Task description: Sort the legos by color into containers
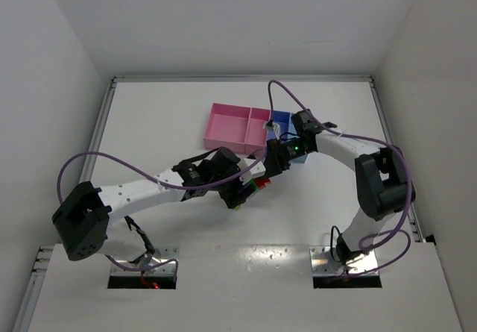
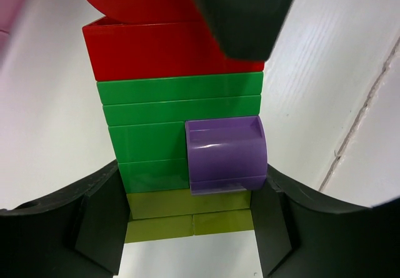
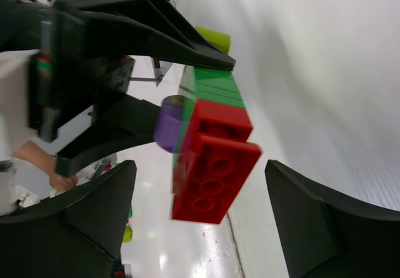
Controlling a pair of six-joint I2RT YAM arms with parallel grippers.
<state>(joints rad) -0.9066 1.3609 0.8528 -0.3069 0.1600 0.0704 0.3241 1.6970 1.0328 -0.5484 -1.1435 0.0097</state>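
the left end effector (image 2: 190,193) is clamped on the yellow-green base (image 2: 187,208) of a lego stack (image 1: 257,185), held over the white counter (image 1: 164,123) near its middle. up from that base run green bricks (image 2: 162,122), a rounded purple piece (image 2: 225,153) stuck on one side, then red bricks (image 3: 215,159) (studs showing at the tip). the right end effector (image 3: 199,172) stands wide, one finger on each side of the red end, touching neither. just beyond, the containers (image 1: 227,127) sit in a row: wide pink, narrow pink, dark blue, the last bin mostly hidden.
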